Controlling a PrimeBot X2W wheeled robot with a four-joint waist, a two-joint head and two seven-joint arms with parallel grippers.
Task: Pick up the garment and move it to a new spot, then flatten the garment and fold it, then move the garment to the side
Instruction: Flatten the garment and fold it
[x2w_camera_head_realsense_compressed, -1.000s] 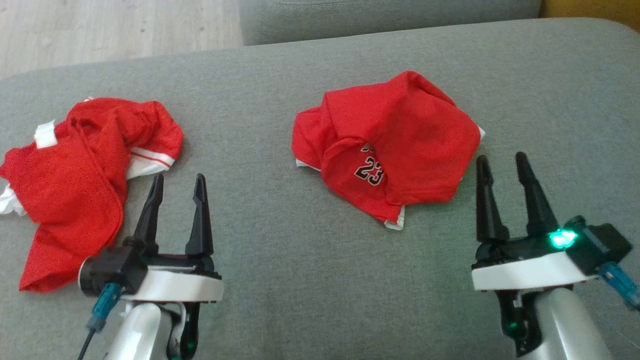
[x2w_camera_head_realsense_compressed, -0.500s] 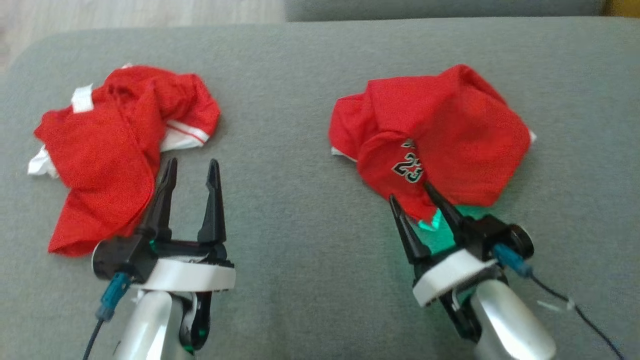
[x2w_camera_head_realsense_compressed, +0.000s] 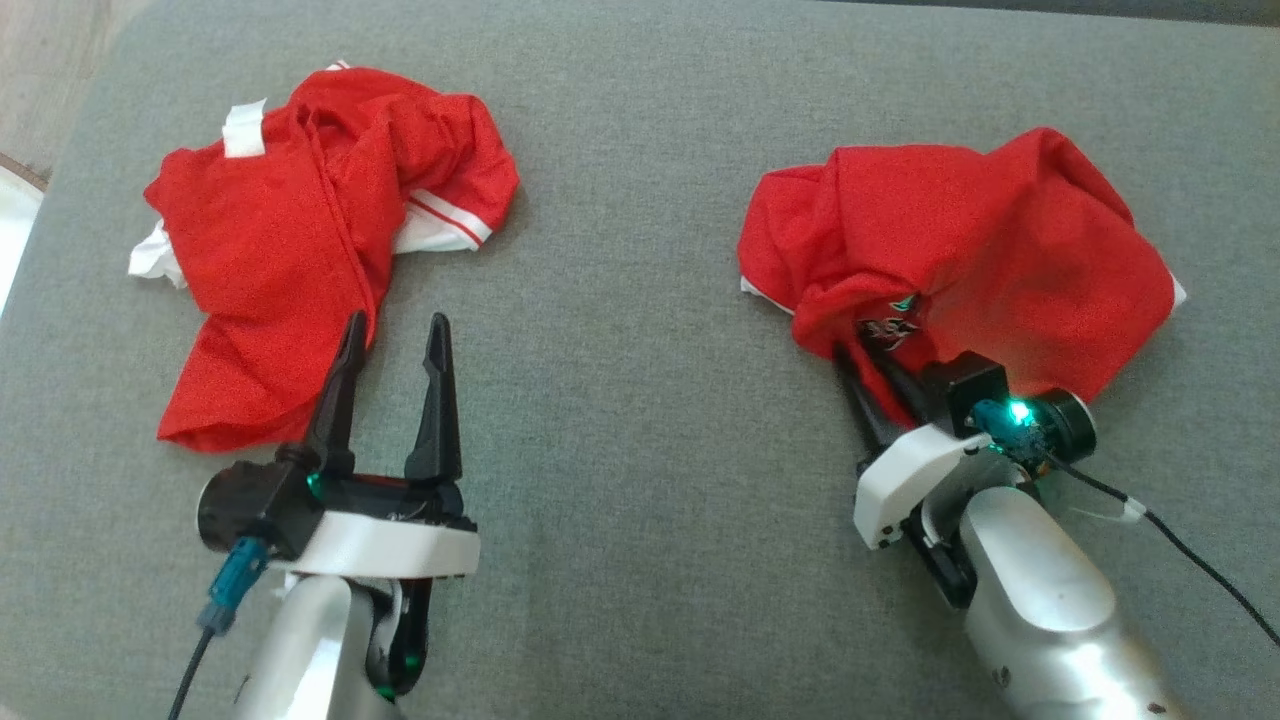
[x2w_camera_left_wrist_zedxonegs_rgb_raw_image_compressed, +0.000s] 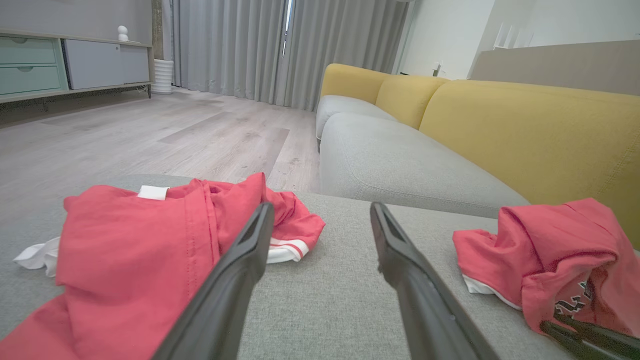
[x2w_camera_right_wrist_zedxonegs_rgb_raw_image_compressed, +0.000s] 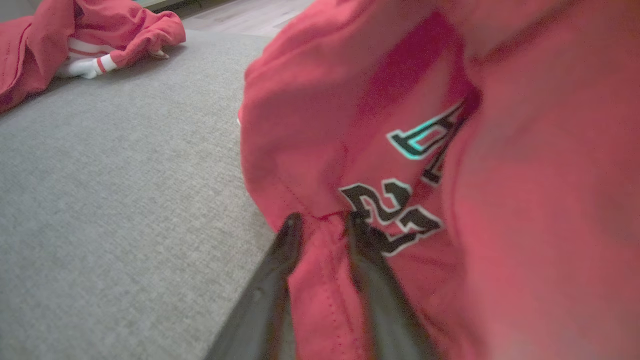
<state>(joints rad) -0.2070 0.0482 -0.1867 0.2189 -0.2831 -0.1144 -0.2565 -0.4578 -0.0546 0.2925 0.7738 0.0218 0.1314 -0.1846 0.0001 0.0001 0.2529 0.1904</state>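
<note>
Pinches, in the right gripper (x2w_camera_right_wrist_zedxonegs_rgb_raw_image_compressed: 322, 222), the near hem by the 23 of the right-hand red garment (x2w_camera_head_realsense_compressed: 1000, 230), likely limp and light, with the left gripper (x2w_camera_head_realsense_compressed: 395, 330) spread empty.

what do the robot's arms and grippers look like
The left gripper and right gripper match: two long, tapering black fingers on a black base, a white collar and a silvery forearm. Each wrist carries a blue connector with a dark cable and a green light.
</note>
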